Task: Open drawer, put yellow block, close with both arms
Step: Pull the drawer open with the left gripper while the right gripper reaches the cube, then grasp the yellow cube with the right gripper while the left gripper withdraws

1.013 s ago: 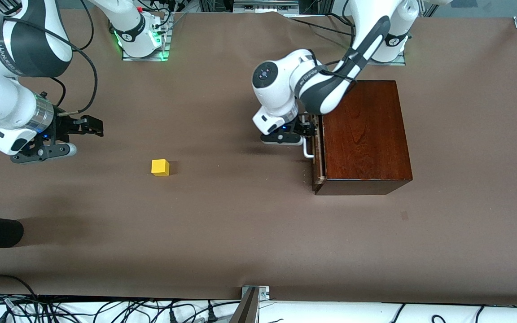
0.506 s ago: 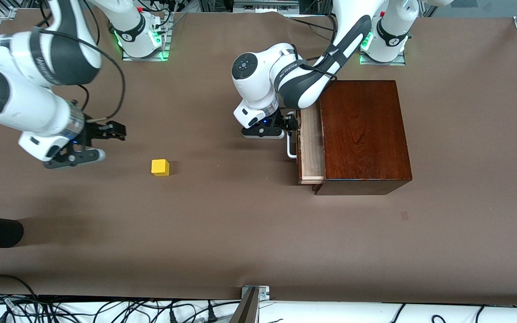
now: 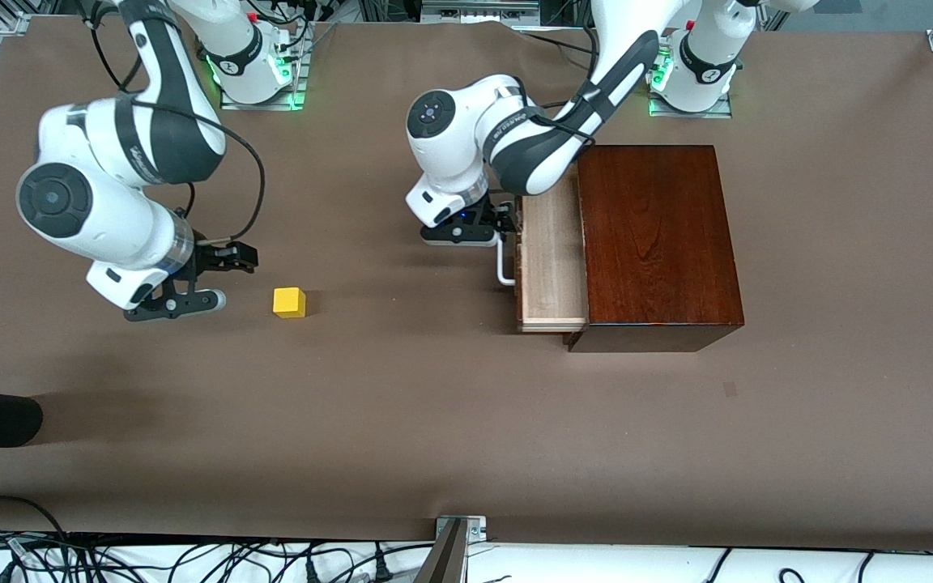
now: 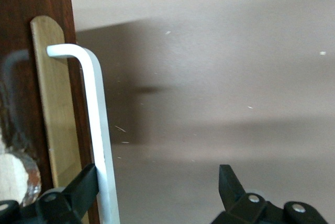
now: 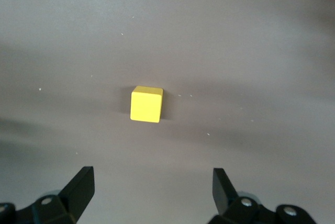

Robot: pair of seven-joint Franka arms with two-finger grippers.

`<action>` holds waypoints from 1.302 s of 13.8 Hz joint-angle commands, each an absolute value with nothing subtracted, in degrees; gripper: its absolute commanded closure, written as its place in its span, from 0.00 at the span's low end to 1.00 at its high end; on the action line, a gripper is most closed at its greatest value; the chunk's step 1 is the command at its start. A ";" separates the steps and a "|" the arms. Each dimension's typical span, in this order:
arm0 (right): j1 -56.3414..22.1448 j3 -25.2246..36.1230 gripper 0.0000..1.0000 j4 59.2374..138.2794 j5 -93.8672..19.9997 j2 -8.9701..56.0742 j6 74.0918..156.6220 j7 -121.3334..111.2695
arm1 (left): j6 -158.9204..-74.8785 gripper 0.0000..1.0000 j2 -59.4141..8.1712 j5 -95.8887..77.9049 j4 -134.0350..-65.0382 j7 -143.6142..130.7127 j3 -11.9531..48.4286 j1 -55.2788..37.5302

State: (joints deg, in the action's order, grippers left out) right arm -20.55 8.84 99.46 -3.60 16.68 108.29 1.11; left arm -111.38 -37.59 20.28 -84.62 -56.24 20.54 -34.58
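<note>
Sliding out from the dark reddish-brown wooden box, the pale-lined drawer now gapes at frame centre-right; I see the left gripper with fingers spread around its white U-shaped bar handle, while the right gripper, fingers spread, is still well above the small yellow block on the brown bench, on its way toward it.

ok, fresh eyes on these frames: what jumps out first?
The dark reddish-brown wooden box at the left arm's end, its pale-wood drawer pulled partway out, left gripper open at the white bar handle. Then the small yellow block well below the open right gripper.
</note>
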 commanded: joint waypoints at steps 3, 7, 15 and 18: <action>-20.65 8.96 0.00 108.44 -5.19 15.73 118.72 1.67 | -110.75 0.00 -37.37 18.81 -79.29 -56.34 20.92 -35.07; -20.65 8.79 0.00 111.79 -6.49 17.75 124.79 1.76 | -93.56 0.00 -33.32 17.06 -71.04 -49.07 20.83 -32.18; -20.65 5.63 0.00 115.58 -7.38 23.28 138.33 4.39 | -82.18 0.00 -19.44 13.03 -69.52 -22.45 20.48 -12.60; -20.65 5.19 0.00 115.66 -7.38 24.69 140.01 5.10 | -83.05 0.00 -12.86 4.59 -74.59 -11.90 18.47 -3.37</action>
State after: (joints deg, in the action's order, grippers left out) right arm -20.68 5.39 115.16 -6.39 24.39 138.45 4.55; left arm -82.47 -18.36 9.14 -69.10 -18.18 19.54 -8.25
